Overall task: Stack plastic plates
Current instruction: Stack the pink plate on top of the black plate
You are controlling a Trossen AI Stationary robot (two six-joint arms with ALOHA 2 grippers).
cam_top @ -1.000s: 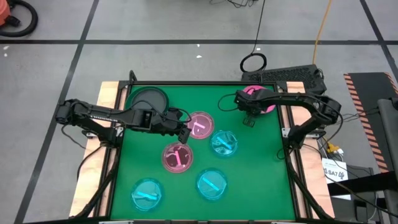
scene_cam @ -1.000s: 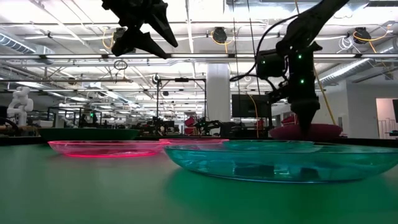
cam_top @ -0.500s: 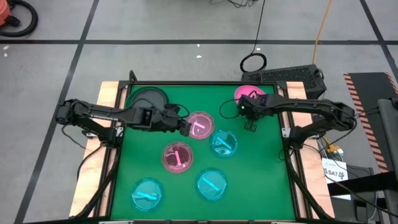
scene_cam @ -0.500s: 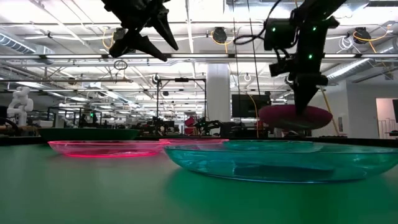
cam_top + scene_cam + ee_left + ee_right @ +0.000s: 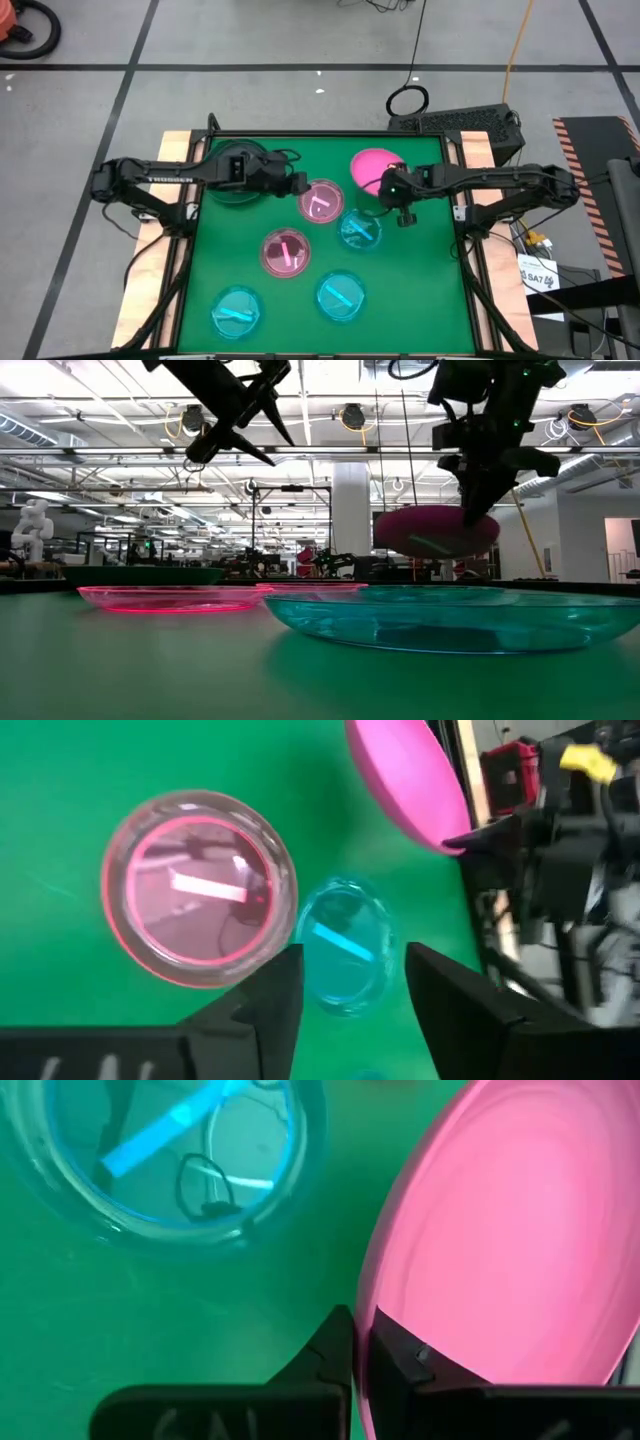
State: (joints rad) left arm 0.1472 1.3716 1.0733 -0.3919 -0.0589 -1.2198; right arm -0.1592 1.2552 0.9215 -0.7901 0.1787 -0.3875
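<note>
Gripping the opaque magenta round plastic plate (image 5: 372, 167) by its rim, right gripper (image 5: 388, 187) holds it lifted; left gripper (image 5: 297, 186), jaws wide, hovers beside that plate.

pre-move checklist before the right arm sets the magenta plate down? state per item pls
1. Grip: right gripper jaws pinch the rim of the magenta plate - ok.
2. Plate clear of the table: low view shows it lifted, tilted - ok.
3. Nearest targets bare: pink plate and cyan plate each carry a strip - not ok.
4. Left gripper clearance: open, empty, at the pink plate's edge, close to the right arm's path - not ok.
5. Chosen drop target - cannot tell.
</note>
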